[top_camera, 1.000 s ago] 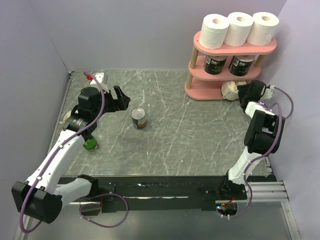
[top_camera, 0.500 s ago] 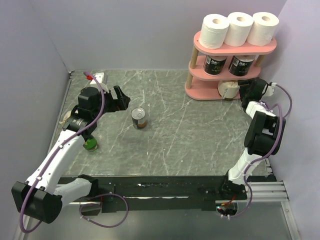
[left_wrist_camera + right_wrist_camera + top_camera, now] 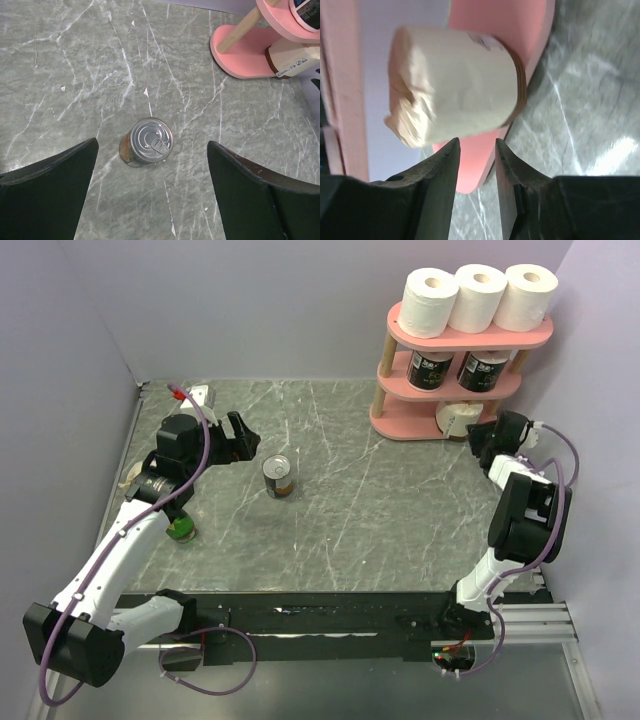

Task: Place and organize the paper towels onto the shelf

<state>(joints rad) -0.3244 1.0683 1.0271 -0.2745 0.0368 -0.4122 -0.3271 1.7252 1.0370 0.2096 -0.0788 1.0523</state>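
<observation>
- A grey marbled table (image 3: pixel 380 510) is seen from above, with two robot arms mounted at its near edge.
- The shelf (image 3: pixel 400 425), pink with three oval boards and pale wooden posts, stands at the far right corner of the table.
- Three white paper towels (image 3: pixel 478 297) stand upright in a row on the top board, hollow cores facing up.
- Two black-printed rolls (image 3: pixel 431 370) stand side by side on the middle board.
- A cream roll (image 3: pixel 457 418) rests on the bottom board, toward its right end, and stands upright.
- The right gripper (image 3: pixel 483 436) is low, just beside the cream roll on its right. In the wrist view its fingers (image 3: pixel 435 170) are drawn nearly together, with only a narrow gap and nothing between them. The roll sits just past the fingertips; whether they touch it cannot be told.
- The left gripper (image 3: pixel 243 438) hangs over the left half of the table, far from the shelf. Its jaws are spread wide and hold nothing.
- A small metal can (image 3: pixel 279 477) stands upright on the table just ahead of the left gripper. In the wrist view it shows between the spread fingers.
</observation>
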